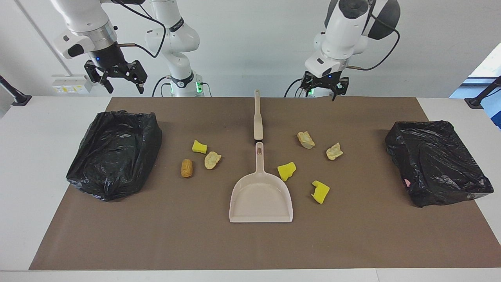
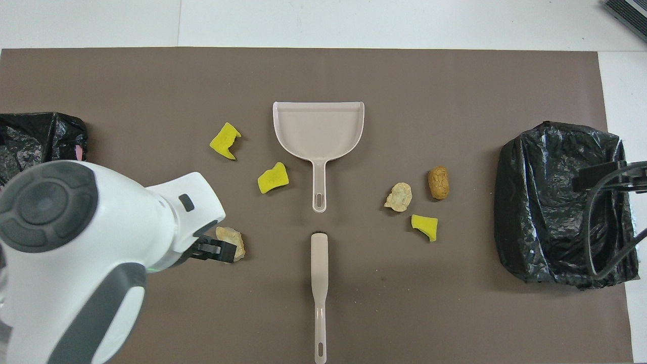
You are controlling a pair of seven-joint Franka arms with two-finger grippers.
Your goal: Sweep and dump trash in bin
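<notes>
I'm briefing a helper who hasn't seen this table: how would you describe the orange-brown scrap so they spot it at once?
Find the beige dustpan in the middle of the brown mat. Toward the right arm's end lie three scraps. The orange-brown scrap is the one closest to the black bin bag, an oval, crusty lump, darker than the yellow sponge chunk and pale lump beside it.

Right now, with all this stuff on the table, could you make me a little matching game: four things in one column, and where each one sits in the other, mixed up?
Things:
1. dustpan
2. brush
3. orange-brown lump
4. left claw

Places:
A. between a black bin and a tan lump
B. up in the air, over a pale lump
C. mid-mat, handle pointing at the robots
D. in line with the dustpan's handle, nearer to the robots

Pairs: 1-C, 2-D, 3-A, 4-B
</notes>
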